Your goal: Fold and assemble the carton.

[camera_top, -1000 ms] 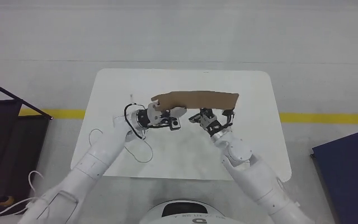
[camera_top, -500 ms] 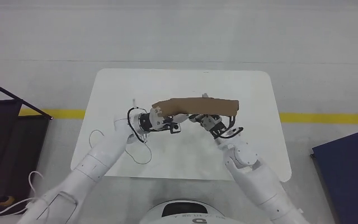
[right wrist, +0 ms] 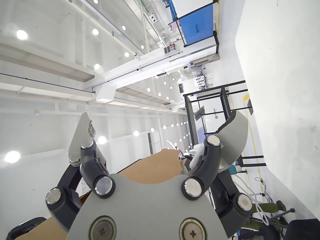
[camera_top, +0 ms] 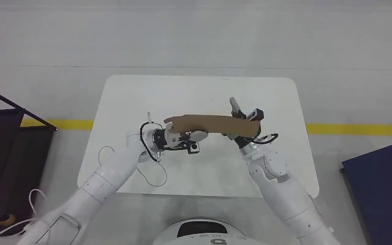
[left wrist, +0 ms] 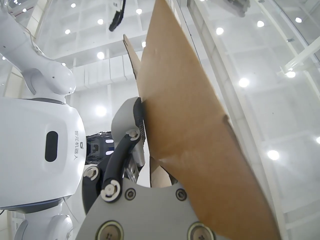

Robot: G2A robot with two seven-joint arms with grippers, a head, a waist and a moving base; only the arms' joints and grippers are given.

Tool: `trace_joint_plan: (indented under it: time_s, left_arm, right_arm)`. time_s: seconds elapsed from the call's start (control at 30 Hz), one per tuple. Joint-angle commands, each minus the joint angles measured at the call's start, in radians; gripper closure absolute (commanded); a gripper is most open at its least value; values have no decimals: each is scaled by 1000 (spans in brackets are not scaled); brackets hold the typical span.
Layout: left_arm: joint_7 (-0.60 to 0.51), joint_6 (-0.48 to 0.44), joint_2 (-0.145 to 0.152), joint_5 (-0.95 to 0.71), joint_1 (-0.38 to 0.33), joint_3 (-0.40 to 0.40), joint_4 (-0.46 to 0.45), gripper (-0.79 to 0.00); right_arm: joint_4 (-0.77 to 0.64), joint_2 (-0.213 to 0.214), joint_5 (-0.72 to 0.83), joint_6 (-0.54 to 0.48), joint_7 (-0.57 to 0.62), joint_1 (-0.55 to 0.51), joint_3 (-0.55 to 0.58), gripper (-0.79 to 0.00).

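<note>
Brown corrugated card: one carton (camera_top: 211, 124), unassembled, a long flattened blank held clear above the middle of the white table (camera_top: 122, 98), its length running across the table's width and its face steeply tilted. Left gripper (left wrist: 146, 123): clenched on the carton at the end over the table's left half, one dark pad pressed flat to the panel, the opposite finger hidden behind the card. Right gripper (right wrist: 157, 136): released, fingers spread wide with nothing between them, at the carton's other end over the table's right half; the card sits close by its palm, contact not determinable. Condition: no panel seen squared up, so assembly is judged to be at an early stage. Hazards: the only grip is at one end, so the long blank may pivot, sag or slip from the pads and drop to the table. If the right gripper closes off the edge or pushes before it holds, the card may crease away from its score lines or twist out of the left grip.
</note>
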Motion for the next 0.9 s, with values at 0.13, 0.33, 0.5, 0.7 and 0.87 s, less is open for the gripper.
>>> trace_joint_plan:
  time_s: [0.13, 0.33, 0.5, 0.7, 0.87]
  left_arm:
    - [20, 20, 18, -105, 4, -21, 13, 0]
    - [-8, -8, 41, -9, -15, -43, 31, 0]
    - [-138, -138, 90, 256, -58, -36, 4, 0]
    - [-393, -393, 167, 444, -131, 0, 155, 0]
    - [-393, -393, 167, 444, -131, 0, 155, 0]
  right_arm:
    - [4, -3, 17, 8, 28, 2, 7, -785]
    - [18, 5, 119, 82, 139, 2, 74, -770]
    - [21, 21, 207, 121, 165, -31, 206, -757]
    - [14, 38, 354, 198, 242, -93, 356, -785]
    - [13, 40, 368, 229, 248, -98, 369, -785]
